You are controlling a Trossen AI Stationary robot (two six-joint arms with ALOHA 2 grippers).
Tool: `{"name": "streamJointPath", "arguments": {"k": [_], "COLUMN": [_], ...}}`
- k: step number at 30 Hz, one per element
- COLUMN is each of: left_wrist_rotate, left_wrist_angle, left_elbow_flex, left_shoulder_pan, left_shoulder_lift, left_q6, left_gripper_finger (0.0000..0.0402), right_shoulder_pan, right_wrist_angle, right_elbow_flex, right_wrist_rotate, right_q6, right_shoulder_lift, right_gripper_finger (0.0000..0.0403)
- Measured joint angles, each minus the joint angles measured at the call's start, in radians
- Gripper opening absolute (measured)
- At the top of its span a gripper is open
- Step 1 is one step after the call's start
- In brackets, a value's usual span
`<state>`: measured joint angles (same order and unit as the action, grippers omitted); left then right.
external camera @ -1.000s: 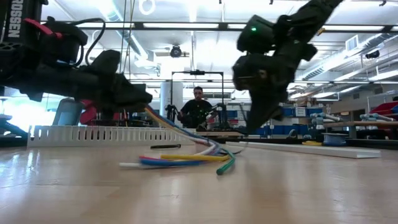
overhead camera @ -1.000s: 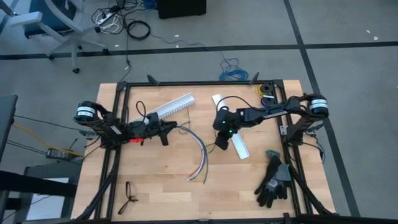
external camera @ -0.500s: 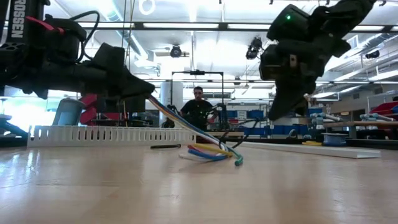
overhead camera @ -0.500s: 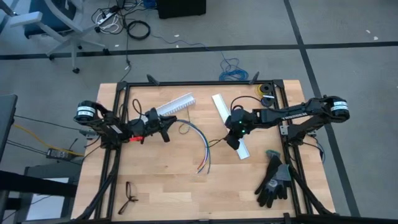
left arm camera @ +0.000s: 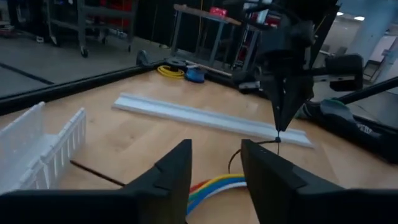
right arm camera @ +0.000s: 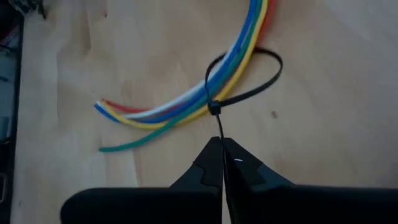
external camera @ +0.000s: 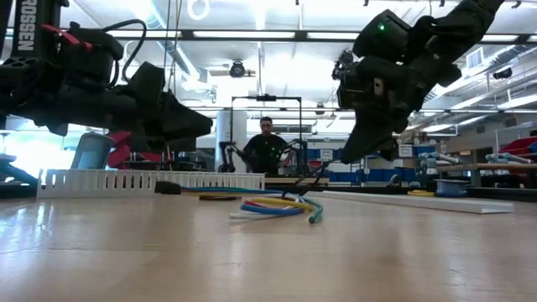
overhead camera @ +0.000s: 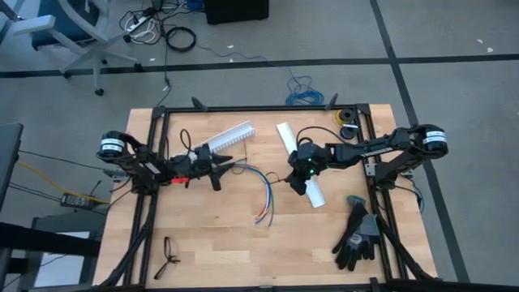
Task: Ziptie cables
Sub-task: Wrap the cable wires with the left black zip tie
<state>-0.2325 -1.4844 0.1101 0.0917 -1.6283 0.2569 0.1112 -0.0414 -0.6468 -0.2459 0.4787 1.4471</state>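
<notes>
The cables (overhead camera: 263, 191), a bundle of red, blue, yellow, green and white wires, lie on the wooden table between the arms; their dark sheath end (external camera: 168, 188) rests on the boards. A black ziptie loop (right arm camera: 261, 76) runs round the bundle, its head (right arm camera: 213, 107) against the wires. My left gripper (left arm camera: 214, 163) is open, level above the sheath end, touching nothing. My right gripper (right arm camera: 221, 147) slants down from the right, shut on the ziptie's tail. My right gripper pinches the ziptie's thin tail (right arm camera: 218, 132) between its two fingertips, a short way from the head. The fingers come slanting down from the table's right side, in line with the tail. The tail runs straight from the head up to the fingers, while the loop and cables lie on the table.
A white slotted channel (overhead camera: 227, 138) lies at the far left, a flat white channel (overhead camera: 316, 197) under my right arm. Black gloves (overhead camera: 357, 231) lie near right, a small black object (overhead camera: 169, 255) near left. A thin black strip (external camera: 218, 196) lies behind the cables. A person (external camera: 267, 149) stands far off.
My left gripper has opened and let go of the cables' sheath end, which has dropped from its raised place onto the table. My right gripper has drawn the ziptie tail toward the table's right edge, and the cables' free ends have slid that way with it.
</notes>
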Motion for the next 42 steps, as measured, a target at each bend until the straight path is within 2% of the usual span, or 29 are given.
{"name": "streamJointPath", "arguments": {"k": [5, 8, 13, 20, 26, 34, 38, 42], "left_wrist_rotate": [0.0, 0.012, 0.126, 0.177, 0.185, 0.168, 0.166, 0.163], "left_wrist_angle": [-0.085, -0.064, 0.164, 0.447, 0.661, 0.744, 0.851, 0.919], "left_elbow_flex": [0.0, 0.021, 0.13, 0.337, 0.451, 0.473, 0.472, 0.472], "left_shoulder_pan": [0.0, 0.0, -0.001, 0.0, 0.0, 0.0, 0.0, 0.0], "left_shoulder_lift": [0.0, 0.0, 0.0, 0.0, 0.0, 0.0, 0.0, 0.0], "left_q6": [-0.043, -0.043, -0.044, -0.123, -0.153, -0.156, -0.207, -0.337], "left_gripper_finger": [0.0166, 0.0166, 0.0167, 0.0167, 0.0167, 0.0168, 0.0168, 0.0168], "right_shoulder_pan": [0.0, 0.0, 0.0, 0.0, 0.0, -0.001, -0.001, -0.001], "right_wrist_angle": [0.001, -0.004, -0.021, -0.107, -0.147, -0.142, -0.143, -0.143], "right_elbow_flex": [0.0, 0.0, 0.0, 0.0, 0.0, 0.0, 0.0, 0.0], "right_wrist_rotate": [-0.02, -0.038, -0.045, -0.045, -0.034, -0.046, -0.045, -0.045], "right_q6": [0.015, 0.016, 0.017, 0.016, -0.001, 0.001, 0.013, 0.014], "right_shoulder_lift": [0.003, 0.003, 0.003, 0.003, 0.003, 0.003, 0.003, 0.003], "right_gripper_finger": [0.0, 0.0, 0.0, 0.0, 0.0, 0.0, 0.0, 0.0]}}
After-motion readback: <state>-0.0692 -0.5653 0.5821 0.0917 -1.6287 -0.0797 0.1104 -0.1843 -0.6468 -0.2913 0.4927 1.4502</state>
